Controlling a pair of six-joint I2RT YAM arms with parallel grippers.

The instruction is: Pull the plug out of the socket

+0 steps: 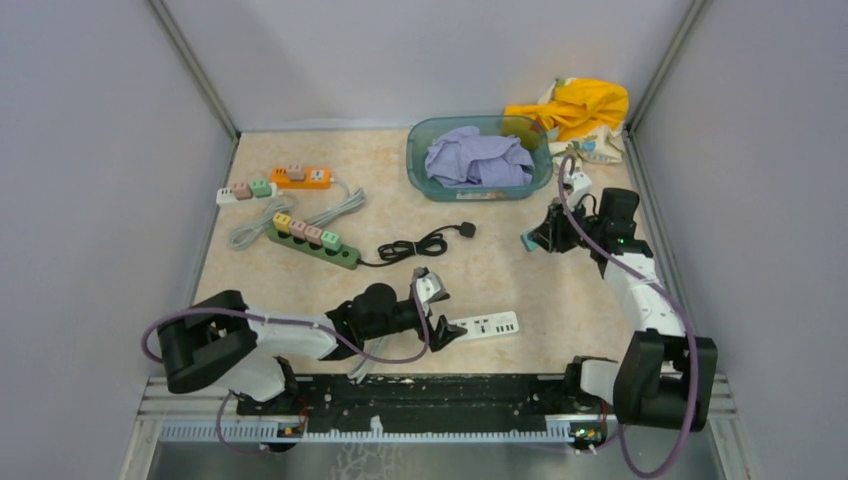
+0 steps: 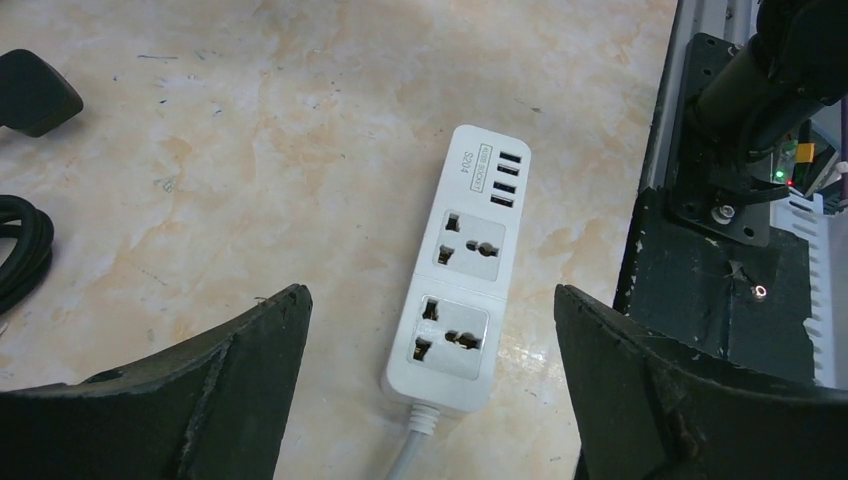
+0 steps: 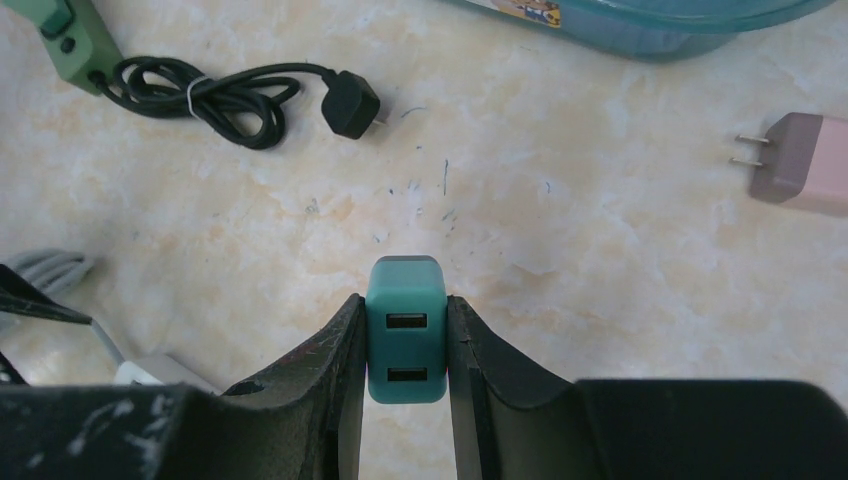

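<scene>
Top external — beige marbled tbl [image 1: 560,290], white socket strip [image 1: 485,325], grey walls [image 1: 100,150]

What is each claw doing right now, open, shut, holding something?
Left gripper: open, empty, above the white power strip.
Right gripper: shut on the teal USB plug.

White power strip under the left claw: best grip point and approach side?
Pinch the white power strip across its narrow width, on the long side walls near mid-length, coming straight down. It lies flat, face up, and the open left claw hangs with a finger either side. Ends are poorer: cord at one, USB ports at the other.
</scene>
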